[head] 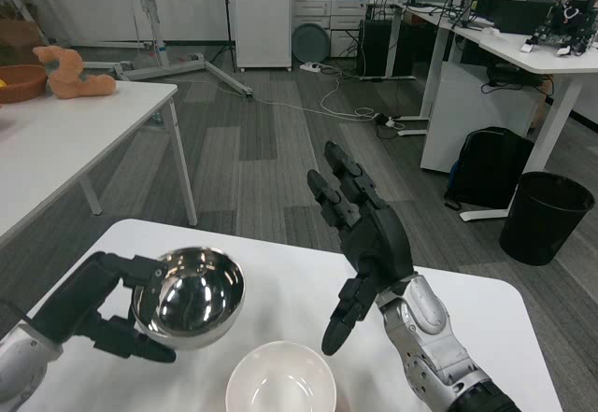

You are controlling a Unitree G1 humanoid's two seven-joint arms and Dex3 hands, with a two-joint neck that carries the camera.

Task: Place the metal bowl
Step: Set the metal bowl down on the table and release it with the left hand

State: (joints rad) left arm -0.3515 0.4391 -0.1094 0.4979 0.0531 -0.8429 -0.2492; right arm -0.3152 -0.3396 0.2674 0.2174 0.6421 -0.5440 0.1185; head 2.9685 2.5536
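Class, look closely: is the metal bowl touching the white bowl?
Apart. The head view shows a strip of white table between the metal bowl and the white bowl.

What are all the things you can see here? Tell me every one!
metal bowl: one, shiny silver, held at the left of the white table
white bowl: one, white, near edge of the table, bottom middle
white table: one, white, under both bowls
side table: one, white, far left
toy: one, orange, on the side table
brown bowl: one, brown, beside the toy
bin: one, black, on the floor at right
backpack: one, black, left of the bin
left hand: one, black, grips the metal bowl
right hand: one, black, raised, holds nothing
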